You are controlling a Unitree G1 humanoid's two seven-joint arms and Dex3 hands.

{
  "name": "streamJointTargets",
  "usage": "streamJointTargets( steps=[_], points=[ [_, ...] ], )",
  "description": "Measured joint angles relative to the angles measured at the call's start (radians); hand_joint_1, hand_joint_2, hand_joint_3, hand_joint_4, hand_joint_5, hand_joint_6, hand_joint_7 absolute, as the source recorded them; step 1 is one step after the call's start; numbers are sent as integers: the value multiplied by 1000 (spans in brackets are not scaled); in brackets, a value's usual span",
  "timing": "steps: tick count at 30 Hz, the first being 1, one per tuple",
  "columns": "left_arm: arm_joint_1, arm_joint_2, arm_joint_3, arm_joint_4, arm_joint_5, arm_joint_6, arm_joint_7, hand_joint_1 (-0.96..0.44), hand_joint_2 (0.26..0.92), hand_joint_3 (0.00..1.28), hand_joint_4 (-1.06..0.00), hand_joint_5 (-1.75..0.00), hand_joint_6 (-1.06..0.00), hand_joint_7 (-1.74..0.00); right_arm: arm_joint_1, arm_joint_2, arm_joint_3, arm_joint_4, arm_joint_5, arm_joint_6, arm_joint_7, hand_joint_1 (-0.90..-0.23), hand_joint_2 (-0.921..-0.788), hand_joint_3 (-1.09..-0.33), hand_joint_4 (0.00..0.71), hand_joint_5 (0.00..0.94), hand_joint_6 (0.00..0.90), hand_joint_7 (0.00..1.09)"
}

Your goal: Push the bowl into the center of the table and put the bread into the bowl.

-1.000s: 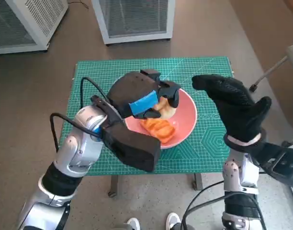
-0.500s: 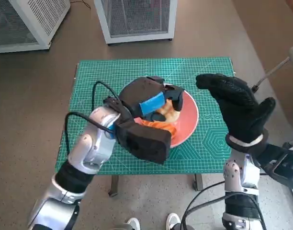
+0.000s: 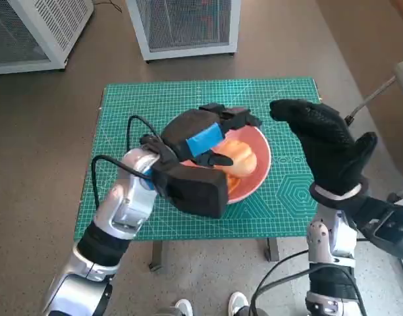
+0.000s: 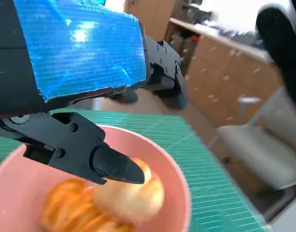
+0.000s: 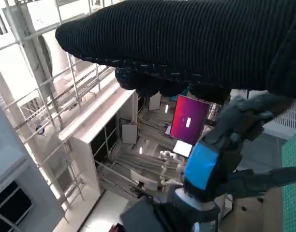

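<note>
A green cutting mat (image 3: 155, 108) covers the bench, where a pink bowl (image 3: 259, 172) sits directly beneath the left robot hand (image 3: 203, 131). That robot hand hovers with fingers spread wide, holding nothing. The left wrist view shows the pale bread (image 4: 133, 195) lying in the bowl just under a black fingertip (image 4: 116, 166), beside orange food (image 4: 66, 210). The gloved right robot hand (image 3: 326, 148) is raised beside the bowl, fingers extended, empty; its wrist view shows the glove and the left robot hand.

Left hand (image 3: 205, 135) now just above the bread (image 3: 240, 158), fingers spread, holding nothing; bread lies uncovered in the bowl (image 3: 261, 148).
</note>
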Motion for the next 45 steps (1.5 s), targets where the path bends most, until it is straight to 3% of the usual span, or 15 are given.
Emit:
streamJointTargets(
  steps=[10,22,27,32,39,45],
  points=[
    [45,2,112,0,-165,-85,9,-599,921,97,-113,-5,-102,-330,-25,-6,1,1,-5,0,-7,-544,-921,-533,442,11,51,616],
    [58,4,291,28,-483,-216,-34,-628,921,288,-172,-24,-144,-328,-77,-25,-5,5,-7,24,-40,-551,-921,-533,410,0,37,620],
    [80,-19,340,-25,-573,-225,-21,-641,921,385,-196,-26,-22,-574,-107,-33,-7,5,-13,40,-67,-561,-921,-522,403,0,43,629],
    [105,-55,373,-80,-627,-258,9,-654,921,402,-216,-34,-7,-624,-148,-43,-7,14,-59,23,-103,-549,-921,-568,388,0,41,628],
    [129,-94,413,-80,-702,-342,19,-657,921,378,-251,-30,-85,-545,-198,-52,-7,42,-161,-38,-179,-535,-921,-614,384,0,43,621],
    [137,-96,428,-72,-743,-374,0,-654,921,368,-262,-29,-92,-512,-208,-57,-4,53,-188,-60,-214,-531,-921,-632,378,0,47,615]
  ],
)
